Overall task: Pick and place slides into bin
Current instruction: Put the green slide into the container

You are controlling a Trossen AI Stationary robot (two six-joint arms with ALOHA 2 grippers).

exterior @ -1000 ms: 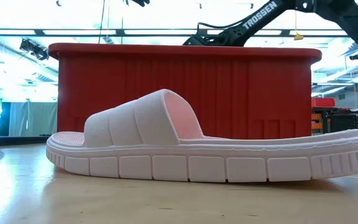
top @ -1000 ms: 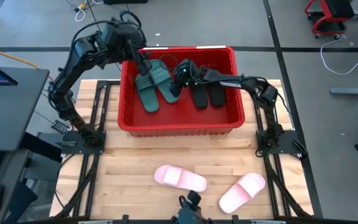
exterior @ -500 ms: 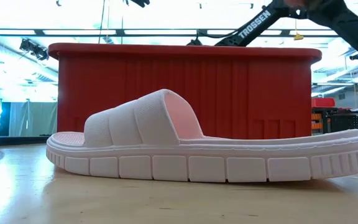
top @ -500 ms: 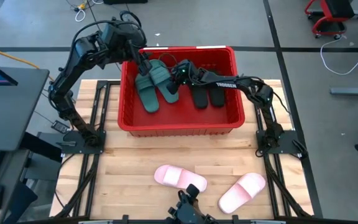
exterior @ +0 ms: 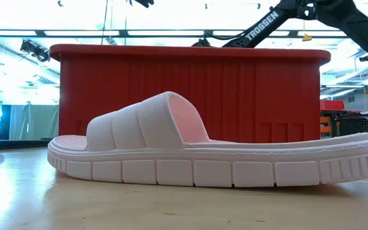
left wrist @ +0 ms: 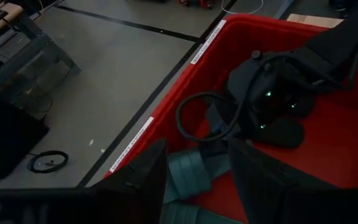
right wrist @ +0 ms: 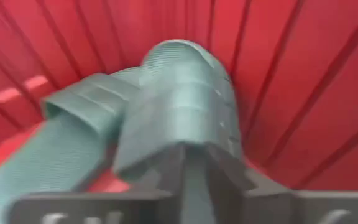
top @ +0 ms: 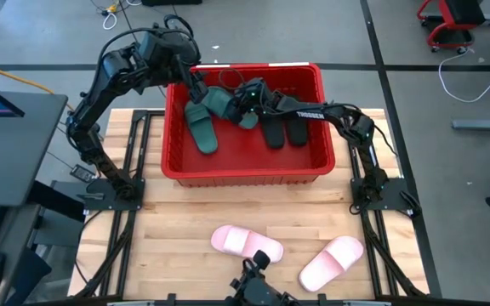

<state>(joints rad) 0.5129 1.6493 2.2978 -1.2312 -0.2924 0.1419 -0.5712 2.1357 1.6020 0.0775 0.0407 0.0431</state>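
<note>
In the red bin (top: 247, 167) at the counter's far edge, the right jaws (top: 243, 104) grip one green slide (right wrist: 185, 93), tilted beside the second green slide (top: 201, 129) and two black slides (top: 284, 132). The left jaws (top: 196, 85) hang open over the bin's far left corner. Two pink slides (top: 247, 242) lie slantwise near the counter's (top: 185, 212) front edge.

Green slide (right wrist: 179, 93) blurred in right wrist view, bin (exterior: 190, 89) hiding its contents in low view, second pink slide (exterior: 363, 137) mostly hidden there

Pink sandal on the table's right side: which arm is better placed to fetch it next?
Right, probably: the pink sandal lies near that arm's base, though the right claw holds a green sandal.
</note>
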